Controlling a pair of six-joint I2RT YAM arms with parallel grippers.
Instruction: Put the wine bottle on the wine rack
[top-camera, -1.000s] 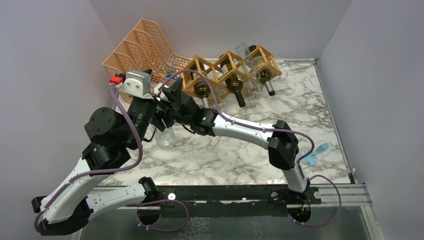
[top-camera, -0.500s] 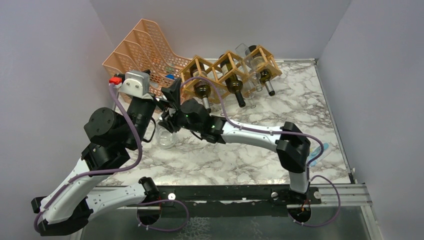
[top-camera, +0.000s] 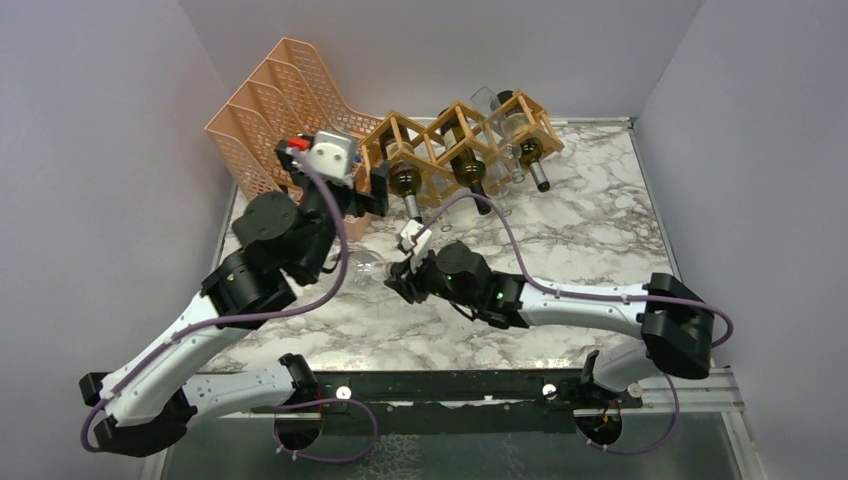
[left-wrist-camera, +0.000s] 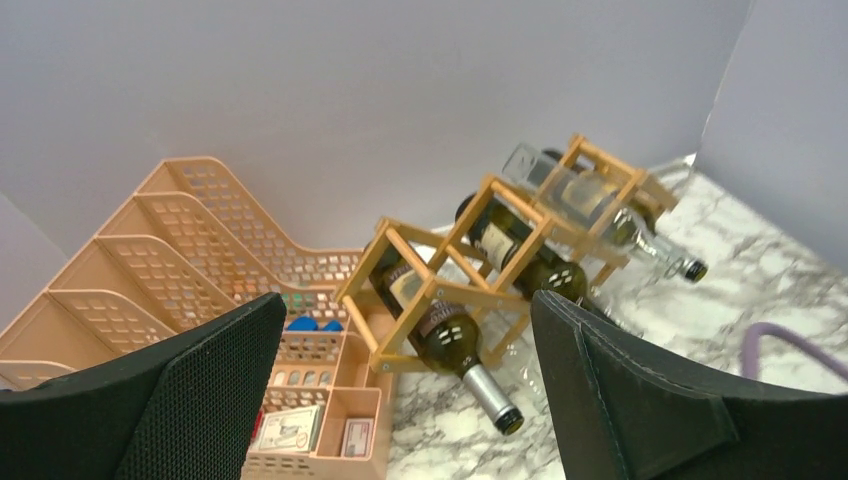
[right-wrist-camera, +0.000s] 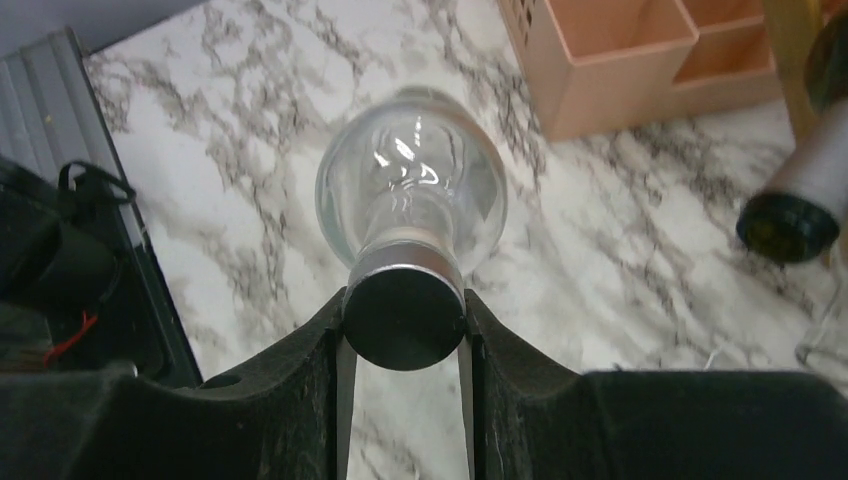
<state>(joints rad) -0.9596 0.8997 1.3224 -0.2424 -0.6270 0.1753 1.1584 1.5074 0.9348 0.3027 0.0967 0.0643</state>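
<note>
Bottle, clear, pinched at cap by right gripper, near organizer, short of rack. Left gripper wide open, empty. Risk: narrow cap hold slipping under swinging weight, base striking racked bottles.

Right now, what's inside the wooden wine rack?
Three dark bottles lie in the wine rack, necks poking out, plus a clear bottle. The slats don't cover all their far ends.
</note>
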